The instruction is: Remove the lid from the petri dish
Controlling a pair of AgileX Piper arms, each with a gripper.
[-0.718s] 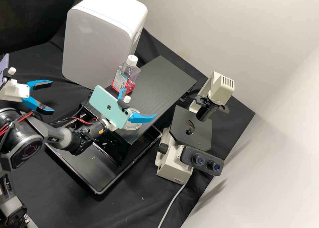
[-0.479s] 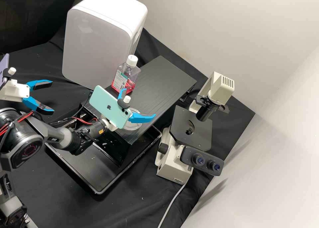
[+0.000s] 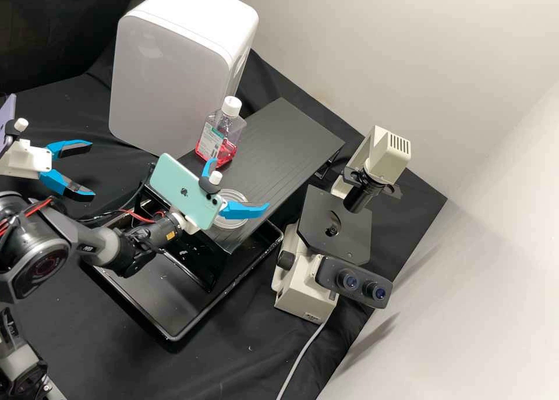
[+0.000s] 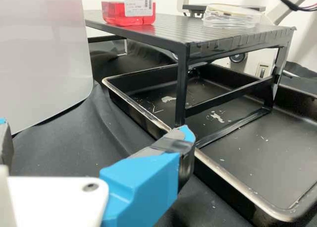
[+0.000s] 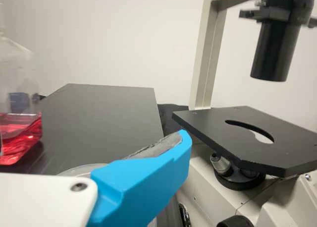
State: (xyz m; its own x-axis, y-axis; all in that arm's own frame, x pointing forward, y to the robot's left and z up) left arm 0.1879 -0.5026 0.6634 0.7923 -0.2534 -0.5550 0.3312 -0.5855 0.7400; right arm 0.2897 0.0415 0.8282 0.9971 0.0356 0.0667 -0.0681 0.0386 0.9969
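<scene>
The clear petri dish [image 3: 226, 218] with its lid on lies on the near end of the black slatted rack [image 3: 279, 144]. My right gripper [image 3: 237, 184] hovers open just over it, one blue finger [image 3: 244, 209] crossing the dish's top and the other raised toward the flask. In the right wrist view a blue finger [image 5: 148, 170] lies beside the dish's pale rim [image 5: 81, 168]. My left gripper [image 3: 88, 168] stands open at the far left, well away from the rack. From its wrist view the petri dish [image 4: 232, 16] sits on the rack's far corner.
A flask of red liquid [image 3: 218, 133] stands on the rack behind the dish. The rack stands in a black tray [image 3: 174, 324]. A large white box [image 3: 174, 62] is at the back left, and a microscope [image 3: 343, 225] stands close to the right of the rack.
The right arm has moved only slightly to the left, keeping its open fingers over the dish. The left gripper has not moved.
</scene>
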